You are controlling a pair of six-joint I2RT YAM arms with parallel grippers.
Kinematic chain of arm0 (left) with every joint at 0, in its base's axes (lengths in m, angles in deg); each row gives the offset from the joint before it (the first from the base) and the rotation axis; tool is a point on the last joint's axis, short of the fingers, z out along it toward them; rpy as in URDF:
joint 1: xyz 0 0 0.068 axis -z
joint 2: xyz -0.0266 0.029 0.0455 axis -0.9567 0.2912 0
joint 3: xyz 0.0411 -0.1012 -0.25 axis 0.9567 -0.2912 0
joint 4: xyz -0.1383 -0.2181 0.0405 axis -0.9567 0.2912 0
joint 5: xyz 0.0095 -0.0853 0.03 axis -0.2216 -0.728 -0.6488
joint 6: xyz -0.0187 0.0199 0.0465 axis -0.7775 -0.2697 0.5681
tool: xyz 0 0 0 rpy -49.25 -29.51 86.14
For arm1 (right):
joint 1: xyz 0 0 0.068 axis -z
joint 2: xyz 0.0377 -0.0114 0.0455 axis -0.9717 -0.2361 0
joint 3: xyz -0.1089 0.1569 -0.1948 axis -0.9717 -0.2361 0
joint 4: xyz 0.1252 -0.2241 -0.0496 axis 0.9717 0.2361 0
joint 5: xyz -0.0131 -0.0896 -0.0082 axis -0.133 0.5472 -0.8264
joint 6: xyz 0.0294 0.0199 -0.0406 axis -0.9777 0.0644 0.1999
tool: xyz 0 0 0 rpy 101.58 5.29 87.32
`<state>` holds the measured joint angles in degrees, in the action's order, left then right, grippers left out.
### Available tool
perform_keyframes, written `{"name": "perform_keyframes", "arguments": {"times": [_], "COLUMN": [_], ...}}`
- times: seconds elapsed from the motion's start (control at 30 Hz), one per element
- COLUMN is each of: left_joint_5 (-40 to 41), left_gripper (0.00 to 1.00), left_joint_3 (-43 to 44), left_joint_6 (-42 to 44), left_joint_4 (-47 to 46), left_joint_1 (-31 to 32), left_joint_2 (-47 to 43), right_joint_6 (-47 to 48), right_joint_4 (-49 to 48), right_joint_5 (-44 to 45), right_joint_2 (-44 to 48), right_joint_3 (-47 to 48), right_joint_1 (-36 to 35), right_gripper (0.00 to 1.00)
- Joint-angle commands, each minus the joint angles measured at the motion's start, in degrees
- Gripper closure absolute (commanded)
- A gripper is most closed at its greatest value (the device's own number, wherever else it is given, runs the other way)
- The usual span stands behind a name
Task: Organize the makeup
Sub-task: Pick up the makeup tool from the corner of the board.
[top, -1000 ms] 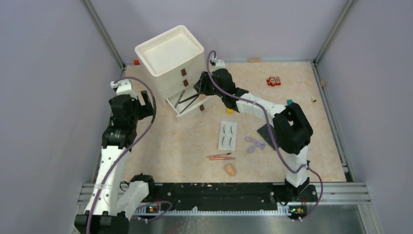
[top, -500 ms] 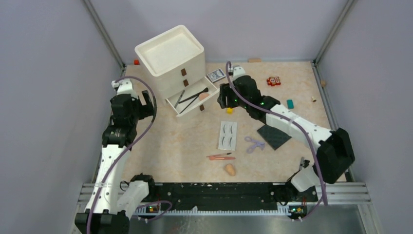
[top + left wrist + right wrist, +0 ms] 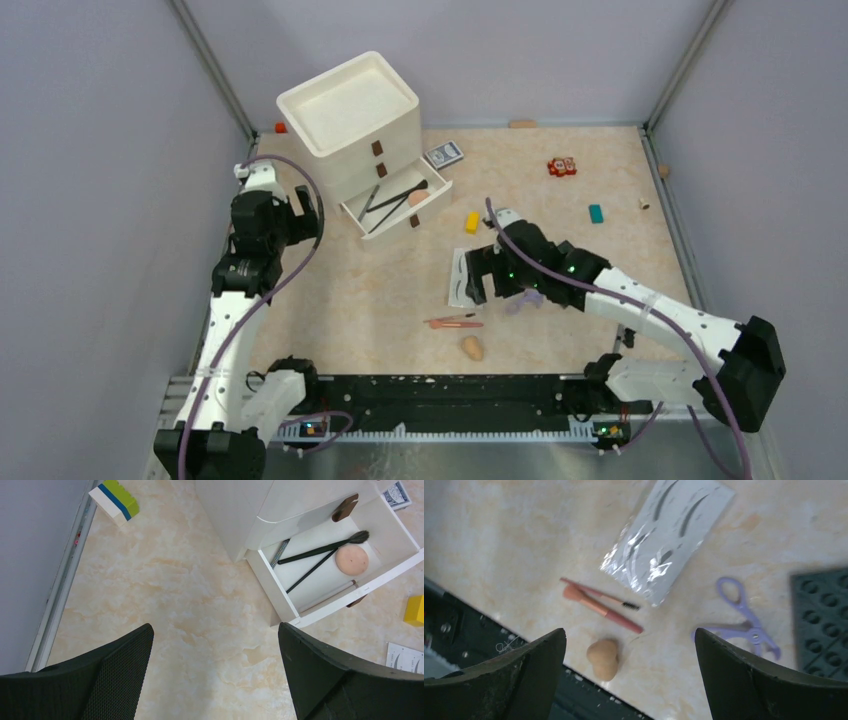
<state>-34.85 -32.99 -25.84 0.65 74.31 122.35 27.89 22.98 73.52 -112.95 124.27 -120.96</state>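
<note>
The top camera looks down from high behind. The close wrist cameras share its drawer (image 3: 271, 586) (left) and eyelash card (image 3: 669, 535) (right).

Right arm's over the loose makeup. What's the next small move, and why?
Probably lower the open right gripper onto the pink pencils: they lie nearly between its fingers, outside the open drawer, and it holds nothing.

left end effector (image 3: 215, 645) jaws spread wide, right end effector (image 3: 630, 645) likewise, both empty
</note>
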Motion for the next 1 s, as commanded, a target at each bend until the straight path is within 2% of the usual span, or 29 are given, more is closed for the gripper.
{"name": "perform_keyframes", "arguments": {"times": [0.0,0.1,0.23,0.37,0.6,0.8,0.97], "left_joint_5": [-0.89,-0.77,-1.05,-0.82,-0.85,-0.42,-0.09], "left_gripper": [0.01,0.01,0.01,0.01,0.01,0.01,0.01], "left_joint_3": [-0.11,-0.08,-0.10,-0.04,-0.19,-0.09,-0.18], "left_joint_6": [-0.11,-0.15,-0.15,-0.15,-0.15,-0.15,-0.15], "left_joint_4": [-1.80,-1.71,-1.71,-1.71,-1.71,-1.70,-1.71], "left_joint_1": [-0.25,-0.26,-0.23,-0.24,-0.22,-0.19,-0.24], "left_joint_2": [0.54,0.65,0.68,0.38,0.13,0.02,-0.15], "right_joint_6": [-6.70,-10.80,-14.69,-15.98,-14.85,-13.45,-12.87], "right_joint_4": [3.24,3.69,4.20,5.92,2.18,1.62,1.61], "right_joint_5": [-0.04,1.98,3.75,3.85,-0.53,-0.58,0.60], "right_joint_2": [-0.65,-4.34,-7.67,-10.59,-13.86,-18.06,-21.08], "right_joint_3": [-1.01,-1.52,-1.44,-1.89,-4.62,-3.90,-2.68], "right_joint_1": [-10.99,-17.66,-22.22,-23.35,-23.83,-23.86,-23.86], "right_gripper": [0.03,0.04,0.08,0.17,0.34,0.37,0.43]}}
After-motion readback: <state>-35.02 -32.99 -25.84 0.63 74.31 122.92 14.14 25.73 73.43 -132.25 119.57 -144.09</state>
